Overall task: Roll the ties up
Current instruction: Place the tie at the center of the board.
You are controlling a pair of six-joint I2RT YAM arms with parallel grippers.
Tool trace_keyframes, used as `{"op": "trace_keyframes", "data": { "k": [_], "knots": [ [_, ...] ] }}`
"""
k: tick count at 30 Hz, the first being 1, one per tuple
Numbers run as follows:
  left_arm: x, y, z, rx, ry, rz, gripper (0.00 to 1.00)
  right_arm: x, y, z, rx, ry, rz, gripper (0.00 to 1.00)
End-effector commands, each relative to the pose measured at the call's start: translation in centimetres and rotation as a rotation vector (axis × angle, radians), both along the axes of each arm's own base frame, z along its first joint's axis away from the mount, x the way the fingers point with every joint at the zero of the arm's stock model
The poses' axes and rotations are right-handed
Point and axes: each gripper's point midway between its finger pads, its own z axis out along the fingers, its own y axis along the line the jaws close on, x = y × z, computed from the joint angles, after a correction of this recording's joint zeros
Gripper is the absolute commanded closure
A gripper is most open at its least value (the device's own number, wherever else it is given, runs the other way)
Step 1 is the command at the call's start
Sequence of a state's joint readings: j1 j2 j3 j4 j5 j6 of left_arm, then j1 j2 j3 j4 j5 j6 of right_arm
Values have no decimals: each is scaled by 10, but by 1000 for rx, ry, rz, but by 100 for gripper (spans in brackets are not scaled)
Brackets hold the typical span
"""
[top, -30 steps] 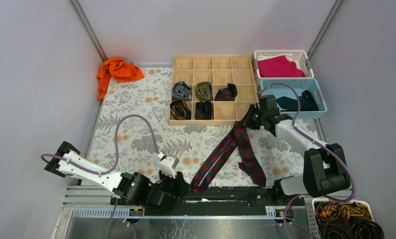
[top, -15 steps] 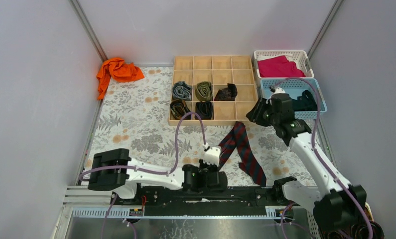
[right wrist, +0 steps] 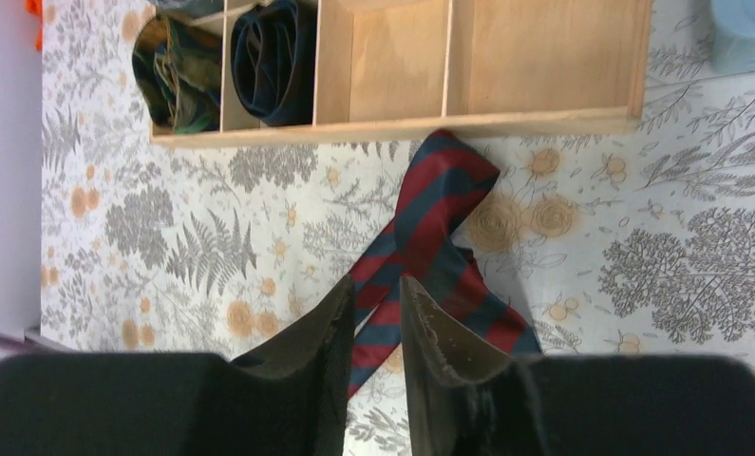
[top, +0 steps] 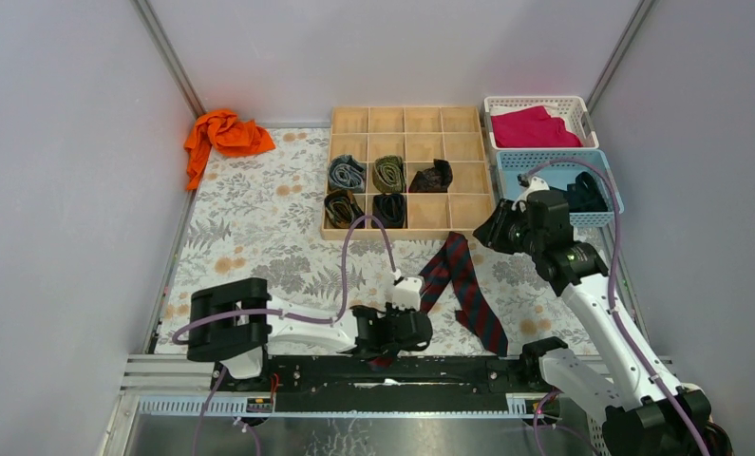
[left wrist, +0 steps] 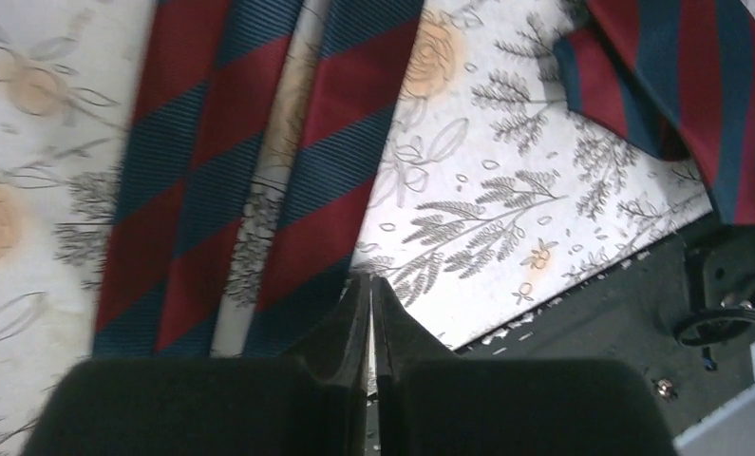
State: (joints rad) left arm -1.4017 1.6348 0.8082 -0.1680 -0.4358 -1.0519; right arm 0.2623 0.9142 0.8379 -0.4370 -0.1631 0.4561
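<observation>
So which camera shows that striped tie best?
The top external view: the striped tie lies there nearly whole, folded in a V on the floral mat. The right wrist view shows only its folded end by the wooden tray; the left wrist view, a close-up of two striped strips.

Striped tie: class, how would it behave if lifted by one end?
Probably floppy: the striped tie lies folded flat in a V. Likely light, being thin, flat cloth. It would probably drape rather than roll or tip.
</observation>
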Motion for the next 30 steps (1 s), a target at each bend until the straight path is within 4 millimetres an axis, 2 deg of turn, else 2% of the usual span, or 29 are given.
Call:
{"op": "trace_keyframes", "data": {
  "k": [1,3,6,10,12,17,22,25,27,30],
  "knots": [
    [-18,-31,-8,-123,79,-73,92,-26,10,-11,8,43,94,77],
    [-18,-26,-20,-86,100,-59,93,-33,11,-19,-7,71,110,83],
    [-16,-8,-32,-51,127,-3,93,-45,14,-36,-25,133,135,83],
    [-9,34,-38,-1,131,119,93,-60,22,-60,-39,189,167,79],
    [-8,62,-39,36,130,178,93,-67,24,-70,-60,218,176,78],
    [-8,123,-39,83,122,304,91,-84,36,-84,-79,270,216,77],
    [-7,167,-35,58,110,419,90,-97,48,-101,-133,317,245,78],
    [-5,193,-28,55,87,506,90,-110,64,-114,-157,336,282,78],
    [-3,196,-23,7,79,522,89,-119,73,-124,-190,350,302,78],
    [-1,193,-15,-50,79,529,88,-125,75,-139,-236,372,293,78]
  ]
}}
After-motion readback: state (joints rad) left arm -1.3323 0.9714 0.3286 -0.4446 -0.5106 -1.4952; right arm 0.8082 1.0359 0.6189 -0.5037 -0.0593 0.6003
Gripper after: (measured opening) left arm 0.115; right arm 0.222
